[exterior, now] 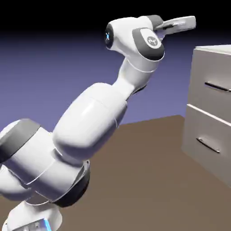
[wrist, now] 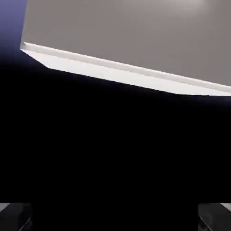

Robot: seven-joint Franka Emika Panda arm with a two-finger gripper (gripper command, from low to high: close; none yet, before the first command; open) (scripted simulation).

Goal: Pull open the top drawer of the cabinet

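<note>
None of the pull looks done: the top drawer point(exterior: 210, 74) sits closed beneath the cabinet's top edge point(exterior: 212, 49), the gripper point(wrist: 115, 217) wide open and empty, with reaching, grasping and pulling left.

- The arm point(exterior: 92, 119) looks like smooth white plastic, glossy enough to throw back soft highlights.
- Its dark grey joint bands point(exterior: 20, 137) seem smooth too, duller than the white shells.
- The cabinet point(exterior: 190, 85) has a flat, smooth beige-grey finish, matt like paint; I can't tell what lies beneath it.
- The top drawer point(exterior: 212, 65) wears that same even, matt surface.
- Its handle point(exterior: 218, 86) looks like polished metal, dark with bright glints.
- The lower handle point(exterior: 208, 145) shines the same way.
- The brown floor point(exterior: 135, 176) appears matt and plain, without visible grain.
</note>
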